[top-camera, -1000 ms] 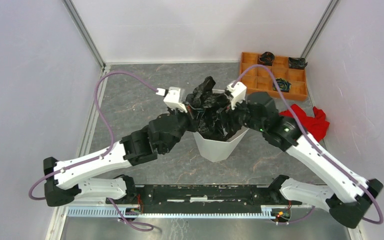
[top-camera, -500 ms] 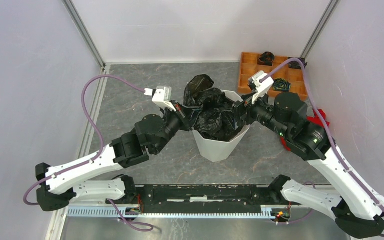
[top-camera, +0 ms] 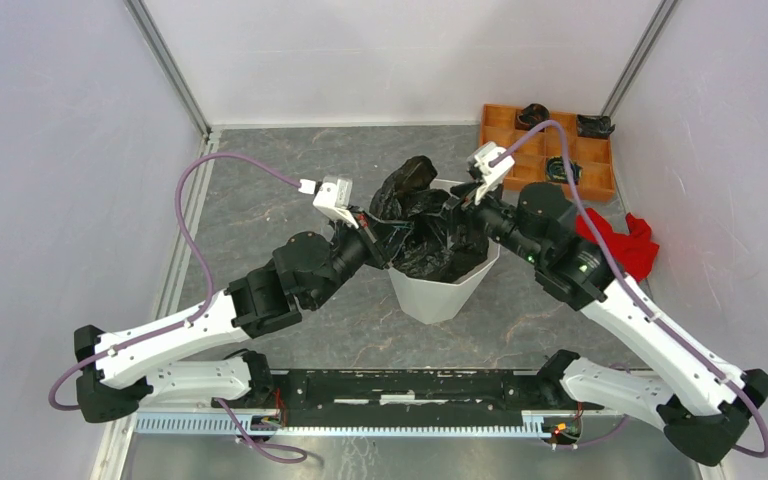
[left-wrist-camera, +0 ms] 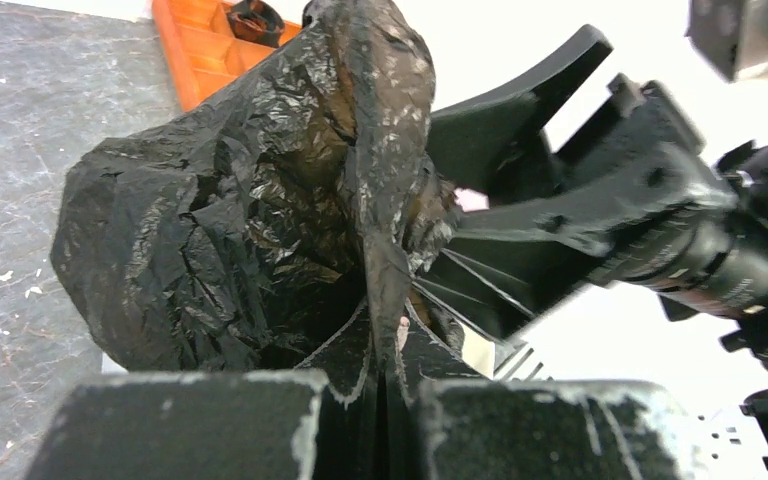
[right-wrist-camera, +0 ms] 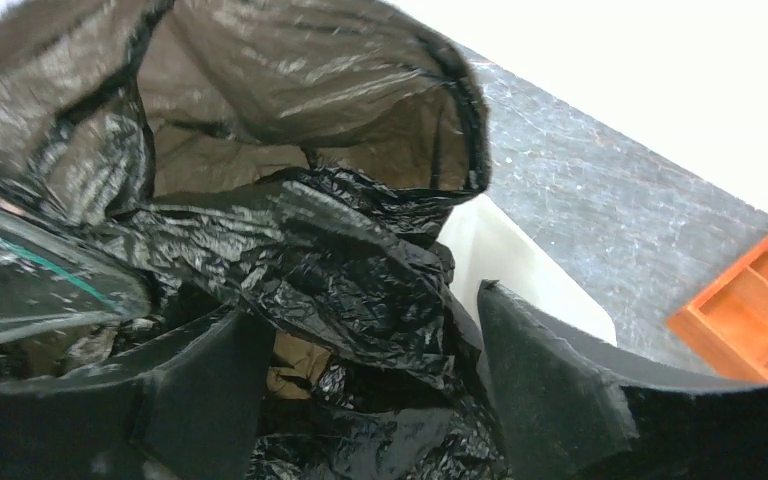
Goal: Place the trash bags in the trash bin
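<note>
Both sets of jaws meet at the bin in the middle of the top view. The left jaws are pressed together on a thin fold of the bag, and the film rises straight out of the slit between their fingers at the bottom of the left wrist view. The right jaws stand well apart. In the right wrist view their fingers sit at the lower edge on either side of crumpled film without pinching it. The bag is heaped in the bin's mouth, with one puffed lobe poking above the rim toward the top of the frame. Its open mouth gapes at the upper left of the right wrist view, and white bin wall shows just below it. The bin stands upright on the grey desk. An orange tray lies at the upper right, and a red cloth lies below it, beside the right arm.
</note>
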Robot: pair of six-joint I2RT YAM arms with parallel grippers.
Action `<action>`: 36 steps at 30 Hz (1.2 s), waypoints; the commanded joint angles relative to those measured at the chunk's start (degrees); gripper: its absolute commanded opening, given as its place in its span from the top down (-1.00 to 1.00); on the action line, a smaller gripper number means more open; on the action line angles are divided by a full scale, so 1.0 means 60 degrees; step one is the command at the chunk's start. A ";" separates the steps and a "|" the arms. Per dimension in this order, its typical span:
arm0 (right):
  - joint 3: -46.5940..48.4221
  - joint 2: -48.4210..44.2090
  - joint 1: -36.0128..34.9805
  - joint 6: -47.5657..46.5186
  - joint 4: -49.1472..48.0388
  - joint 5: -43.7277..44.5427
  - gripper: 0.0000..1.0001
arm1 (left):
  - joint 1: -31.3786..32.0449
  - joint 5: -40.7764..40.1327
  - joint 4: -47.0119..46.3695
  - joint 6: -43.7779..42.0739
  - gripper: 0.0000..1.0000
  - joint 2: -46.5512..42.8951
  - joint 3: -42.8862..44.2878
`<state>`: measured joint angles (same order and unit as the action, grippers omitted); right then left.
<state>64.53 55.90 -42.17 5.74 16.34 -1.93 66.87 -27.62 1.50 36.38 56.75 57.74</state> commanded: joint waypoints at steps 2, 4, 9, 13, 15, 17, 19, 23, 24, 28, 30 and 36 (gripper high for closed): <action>-0.0297 -0.0051 -0.0010 -0.0375 -0.1663 -0.0105 -0.13 | -0.0019 0.0591 -0.0529 -0.0025 0.96 0.0038 0.0314; -0.0053 -0.0096 -0.0009 -0.0189 -0.1092 0.0757 0.41 | -0.0027 0.0983 -0.0471 -0.0219 0.95 0.0136 0.0426; 0.0974 -0.0328 -0.0015 0.0326 0.1176 0.1818 0.99 | -0.0018 0.1504 0.2055 -0.1828 -0.51 0.0522 0.1804; 0.2146 -0.0221 -0.0002 0.0666 0.3365 0.2061 0.99 | -0.0016 0.0817 0.3787 -0.2474 -0.97 0.0326 0.2782; 0.2295 -0.0378 -0.0003 0.0714 0.3898 0.2069 0.99 | -0.0023 0.0680 0.4098 -0.2788 -0.99 -0.0075 0.2888; 0.2378 -0.0597 -0.0013 0.0741 0.4140 0.2185 0.99 | -0.0020 0.0195 0.4368 -0.2924 -1.00 -0.0372 0.2910; 0.2515 -0.0749 -0.0015 0.0700 0.4344 0.2319 0.99 | -0.0026 -0.0437 0.4455 -0.2964 -1.00 -0.0633 0.2829; 0.2937 -0.0934 -0.0010 0.0533 0.4803 0.2587 0.99 | -0.0027 -0.1981 0.4568 -0.2562 -0.95 -0.0741 0.2812; 0.3014 -0.0960 -0.0013 0.0536 0.4922 0.2682 0.99 | -0.0023 -0.2358 0.4681 -0.2443 -0.89 -0.0636 0.2920; 0.3052 -0.1172 -0.0010 0.0515 0.4918 0.2557 0.99 | -0.0522 -0.2478 0.4965 -0.2093 -0.98 0.0126 0.3783; 0.2987 -0.1229 -0.0009 0.0534 0.4858 0.2506 0.99 | -0.1342 -0.0889 0.4775 -0.2034 -1.00 0.0685 0.4204; 0.2931 -0.1344 -0.0017 0.0651 0.4571 0.2173 0.99 | -0.2819 0.2852 0.4191 -0.1336 -0.99 0.2196 0.4805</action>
<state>80.90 48.42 -42.26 9.02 45.67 12.27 52.69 -26.48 29.45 23.70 65.60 84.38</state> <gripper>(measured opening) 0.011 0.995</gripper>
